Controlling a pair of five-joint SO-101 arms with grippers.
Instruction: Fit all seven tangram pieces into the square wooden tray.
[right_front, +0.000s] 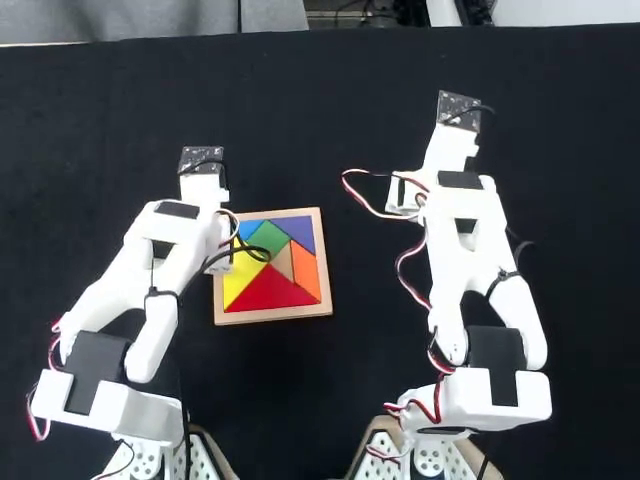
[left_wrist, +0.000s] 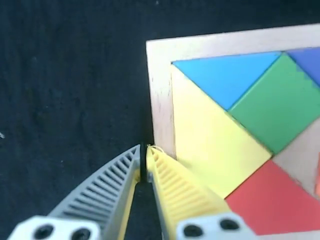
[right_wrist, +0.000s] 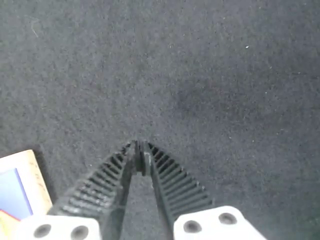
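At the tray's outer edge, the left gripper (left_wrist: 145, 157) has its jaws pressed together on nothing, tips right against the rim of the wooden tray (left_wrist: 160, 100), just beside the yellow piece (left_wrist: 210, 145). Well apart, the right gripper (right_wrist: 141, 150) hangs closed and empty over black cloth (right_wrist: 200, 75). The coloured pieces (right_front: 272, 290) look seated flush in the tray. I'd judge them light, stiff and slick, with only the rim offering a hold.

No readable text, numbers or signs anywhere.
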